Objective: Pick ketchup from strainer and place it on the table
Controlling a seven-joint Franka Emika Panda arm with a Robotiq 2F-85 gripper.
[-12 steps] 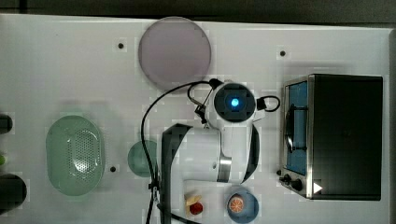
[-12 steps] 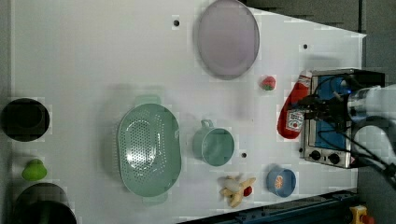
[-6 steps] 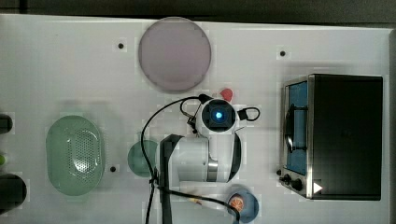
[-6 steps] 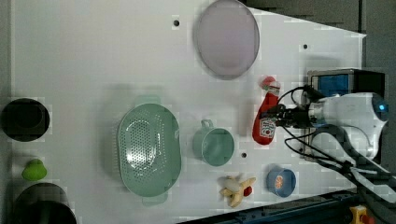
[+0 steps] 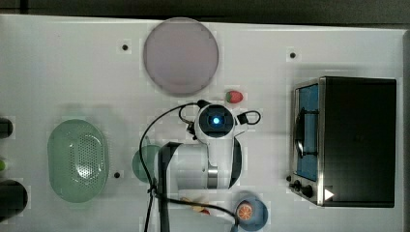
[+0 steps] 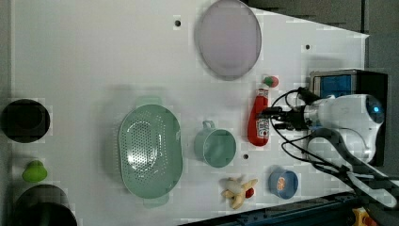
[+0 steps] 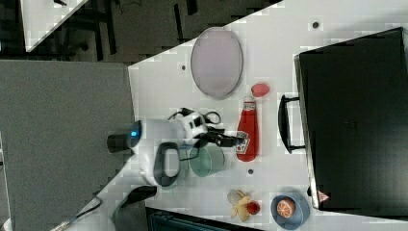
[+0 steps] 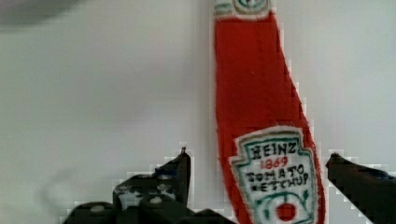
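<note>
The ketchup (image 6: 259,123), a red bottle with a white cap and label, lies flat on the white table (image 5: 72,72) between the teal mug and the oven, its cap toward the strawberry. My gripper (image 8: 259,161) is open, with one finger on each side of the label end and a gap showing on both sides. It shows in the left view (image 6: 273,118) and in the right view (image 7: 238,139), just over the bottle (image 7: 248,134). The pale green strainer (image 5: 77,159) sits at the top view's left with nothing in it.
A teal mug (image 6: 215,147) stands close beside the bottle. The strawberry (image 5: 234,96) and grey-lilac plate (image 5: 181,55) lie beyond the cap. A black toaster oven (image 5: 353,140) is on the top view's right. A blue bowl (image 5: 251,212) and banana (image 6: 237,190) sit near the front edge.
The arm carried the ketchup from beside the oven toward the mug. The bottle now lies on the table, and the fingers have opened off it.
</note>
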